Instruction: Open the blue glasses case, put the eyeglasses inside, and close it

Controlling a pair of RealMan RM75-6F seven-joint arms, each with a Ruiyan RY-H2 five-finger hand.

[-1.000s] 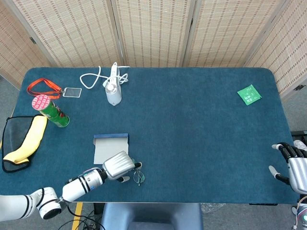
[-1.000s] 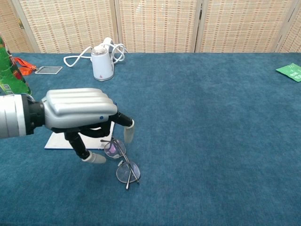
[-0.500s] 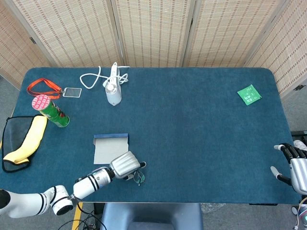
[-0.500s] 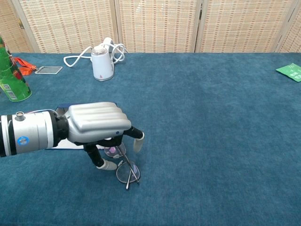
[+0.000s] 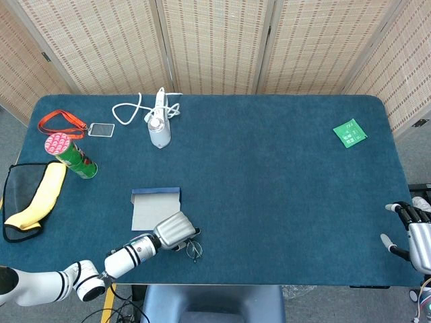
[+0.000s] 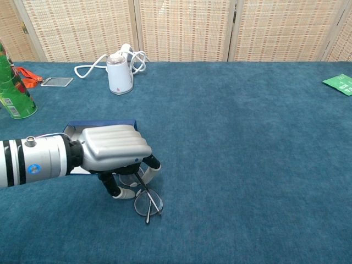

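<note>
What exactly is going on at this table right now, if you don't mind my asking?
The robot's left hand is down over the eyeglasses near the table's front edge, fingers closing around the frame beside the open blue glasses case. The eyeglasses are not yet inside the case. The right hand sits idle, open, off the table's right edge.

The counter (image 5: 269,175) is covered in deep teal-blue carpet-like cloth. Behind it stand beige woven screens (image 5: 215,40) with a fine grid pattern. On the counter, the glasses case (image 5: 156,208) shows a navy rim and a pale grey inside. Just beside the case, the left robot hand (image 6: 113,147) is silver with black fingers (image 6: 110,184) and pale tips, over thin dark-framed eyeglasses (image 6: 146,201). Well left of the case stand a green can (image 5: 71,155) with a pink dotted lid, a yellow and black pouch (image 5: 28,199), and an orange lanyard (image 5: 59,123). Beyond the case is a white device (image 5: 159,128). Far right lies a green packet (image 5: 349,132).
</note>
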